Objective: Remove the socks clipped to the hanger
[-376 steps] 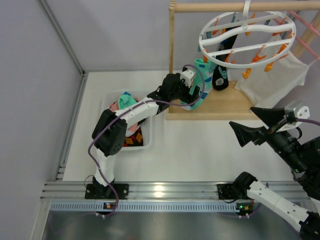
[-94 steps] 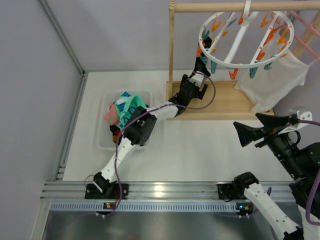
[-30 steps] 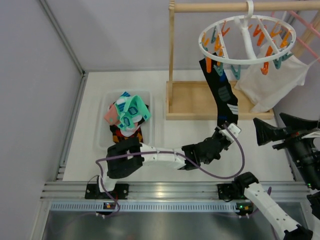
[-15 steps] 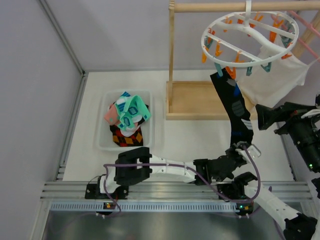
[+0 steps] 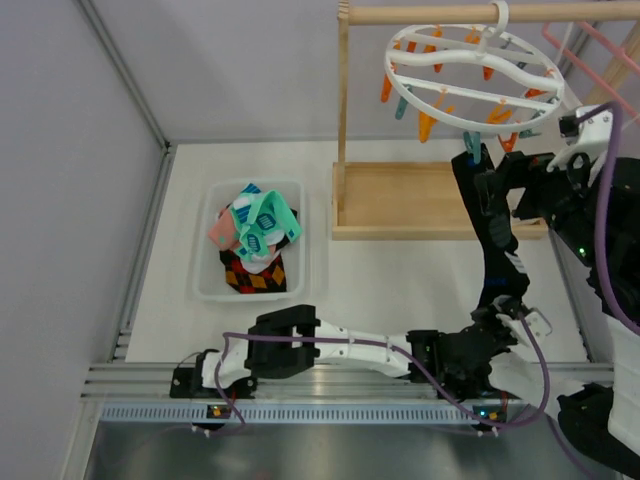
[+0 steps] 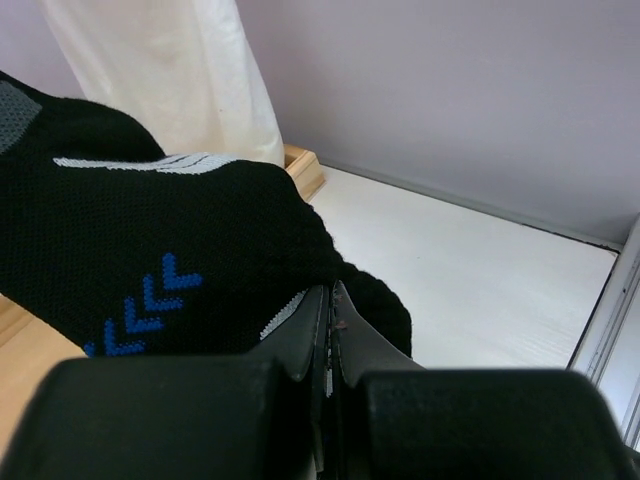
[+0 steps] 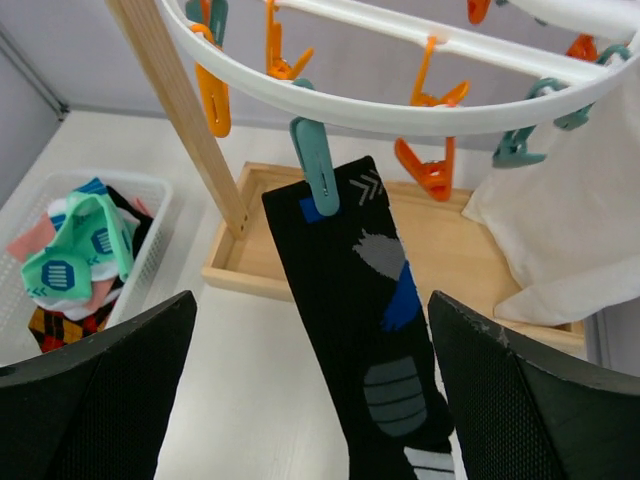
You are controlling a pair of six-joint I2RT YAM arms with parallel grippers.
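From where I stand, one long black sock (image 5: 495, 235) hangs stretched between the hanger (image 7: 360, 110) and the left arm, which lies low along the near edge of the surface (image 5: 380, 270) and reaches far over to the right. The left fingers (image 6: 312, 320) are pressed tight together on the toe end of that sock, with the knit and its blue chevrons bunched right above them in the wrist view. The sock's cuff is caught in a teal peg (image 7: 318, 165) on the white ring, so the fabric runs taut and slanted from the peg down to the pinch. The ring itself hangs tilted from the rail of the wooden stand (image 5: 400, 200). The right fingers (image 7: 100, 400) are spread wide apart and hold nothing, raised beside the ring and facing the clipped cuff, with the sock seen between them. A white cloth (image 7: 560, 230) hangs just right of the sock. Well off to the left, a clear basket (image 5: 205, 285) holds a heap of pink and mint-teal socks (image 5: 258, 225).
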